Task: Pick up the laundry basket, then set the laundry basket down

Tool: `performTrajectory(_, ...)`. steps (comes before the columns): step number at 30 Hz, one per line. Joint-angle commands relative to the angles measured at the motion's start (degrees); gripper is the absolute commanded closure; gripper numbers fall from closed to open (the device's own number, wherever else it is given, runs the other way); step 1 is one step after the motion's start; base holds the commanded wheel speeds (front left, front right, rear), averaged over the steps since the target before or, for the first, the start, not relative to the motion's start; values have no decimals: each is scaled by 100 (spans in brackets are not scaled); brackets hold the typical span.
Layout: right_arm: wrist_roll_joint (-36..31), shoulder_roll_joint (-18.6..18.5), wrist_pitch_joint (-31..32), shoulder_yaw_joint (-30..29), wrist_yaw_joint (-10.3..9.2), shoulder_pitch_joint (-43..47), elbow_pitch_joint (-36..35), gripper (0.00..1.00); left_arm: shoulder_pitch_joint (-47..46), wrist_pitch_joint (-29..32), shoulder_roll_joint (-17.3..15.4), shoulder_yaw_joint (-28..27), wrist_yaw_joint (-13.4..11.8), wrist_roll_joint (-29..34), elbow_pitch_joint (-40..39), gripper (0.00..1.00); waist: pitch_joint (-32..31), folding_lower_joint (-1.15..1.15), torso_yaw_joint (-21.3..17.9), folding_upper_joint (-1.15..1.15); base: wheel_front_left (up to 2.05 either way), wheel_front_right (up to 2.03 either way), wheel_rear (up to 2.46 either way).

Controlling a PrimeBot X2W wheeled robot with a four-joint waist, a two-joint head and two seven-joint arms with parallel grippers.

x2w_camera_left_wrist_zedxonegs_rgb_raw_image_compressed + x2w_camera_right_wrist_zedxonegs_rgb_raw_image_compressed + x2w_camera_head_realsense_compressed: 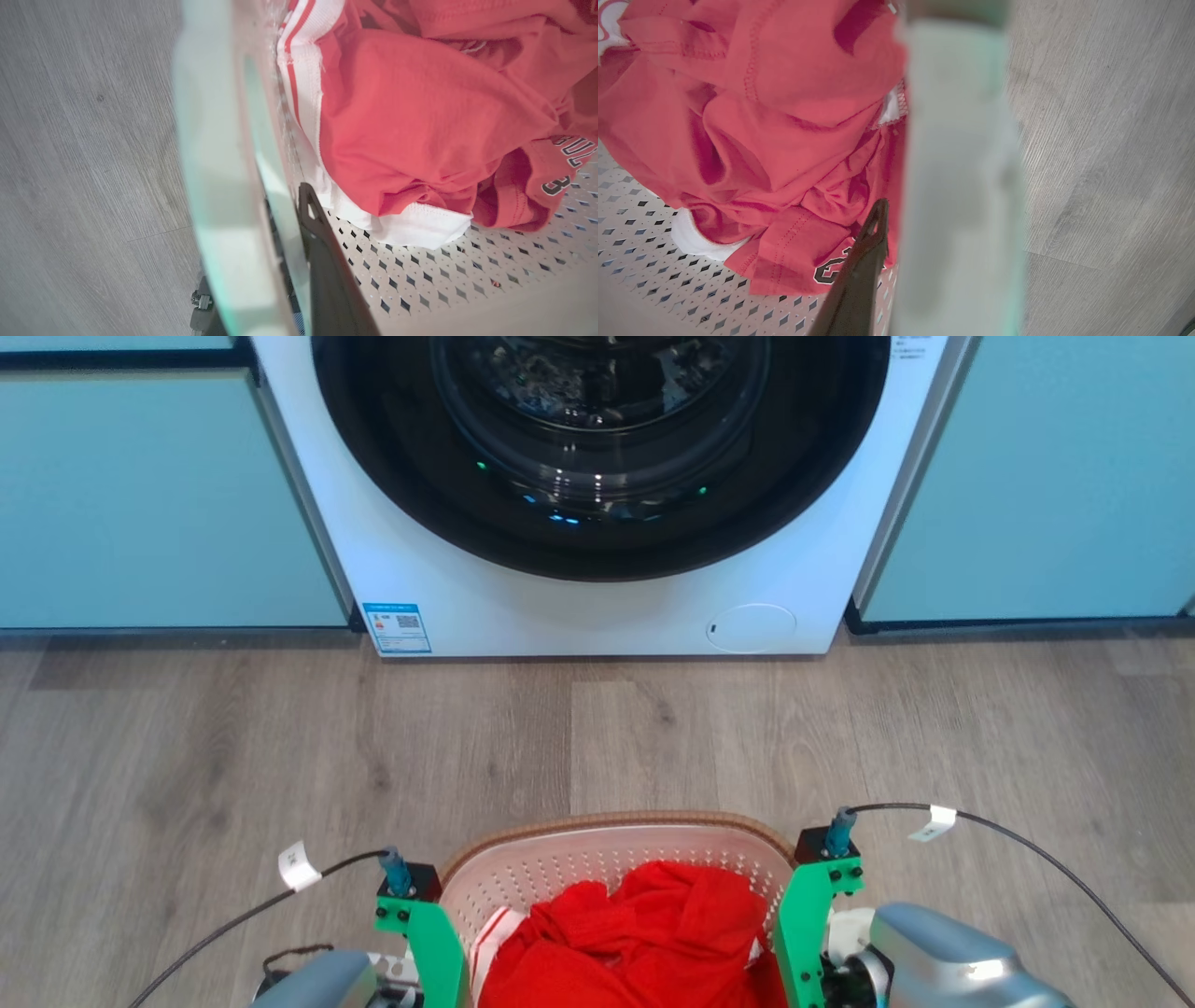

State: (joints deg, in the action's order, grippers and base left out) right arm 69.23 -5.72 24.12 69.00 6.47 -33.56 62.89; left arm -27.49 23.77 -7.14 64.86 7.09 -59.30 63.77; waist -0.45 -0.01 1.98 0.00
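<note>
Left jaws pinch laundry basket wall; right jaws pinch opposite wall.

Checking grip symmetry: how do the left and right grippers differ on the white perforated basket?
Left gripper: inner finger beside white striped trim of the red garment; right gripper: inner finger overlapping red fabric by a printed numeral. Head view: right green mount sits higher than left green mount. Shared: one finger inside the laundry basket each.

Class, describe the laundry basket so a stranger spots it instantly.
Find the white washing machine between blue cabinets. Before it, over the wood floor, is the laundry basket. Its brown woven-look rim, perforated white walls and red clothes mark it out.
</note>
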Motion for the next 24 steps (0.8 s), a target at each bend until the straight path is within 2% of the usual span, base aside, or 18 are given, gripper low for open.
performTrajectory(1, 61, 155, -59, 23, 102, -235, -289, 100, -250, 77, -136, 57, 39, 9, -92, 100, -34, 1, 47, 0, 0, 0, 0)
performTrajectory(24, 284, 124, -107, 298, 102, -567, -300, 100, -676, 195, -156, 504, 39, -392, -203, 100, -72, 1, 68, 0, 0, 0, 0)
